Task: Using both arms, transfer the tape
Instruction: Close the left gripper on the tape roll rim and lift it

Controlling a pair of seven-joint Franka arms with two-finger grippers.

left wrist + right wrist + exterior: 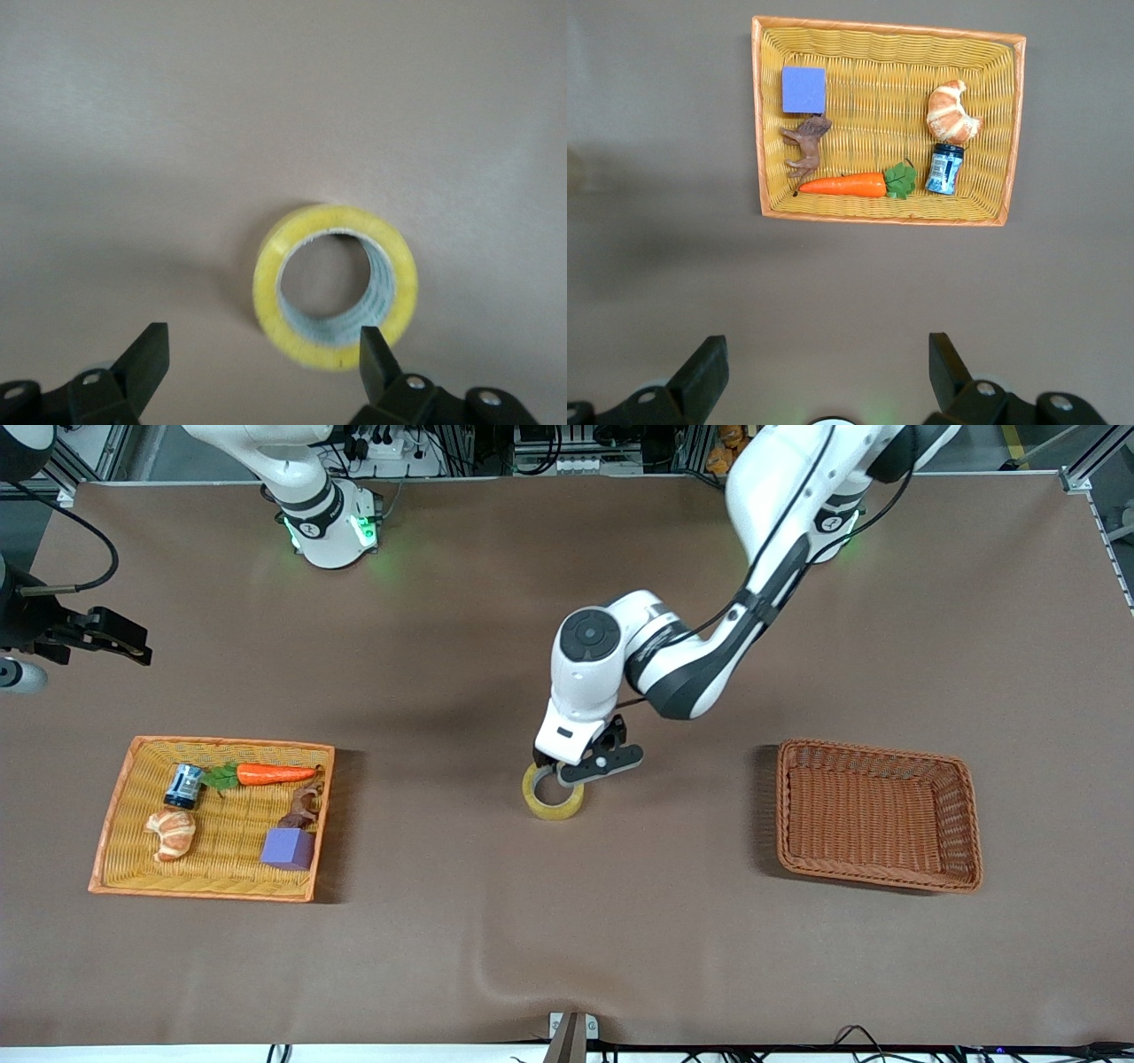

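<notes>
The tape (554, 811), a yellowish ring with a grey core, lies flat on the brown table (567, 939) at the middle. My left gripper (551, 772) hangs low over it, open and empty. In the left wrist view the tape (266, 288) sits off to one side of the gripper (263, 354): one fingertip (372, 350) overlaps the ring's rim and the other is over bare table. My right gripper (133, 646) waits high above the right arm's end of the table. The right wrist view shows it (827, 363) open and empty.
A yellow wicker basket (115, 815) toward the right arm's end holds a purple cube (288, 849), a carrot (275, 773), a croissant (171, 833), a small can (184, 786) and a brown figure (303, 808). A brown wicker basket (966, 815) stands toward the left arm's end.
</notes>
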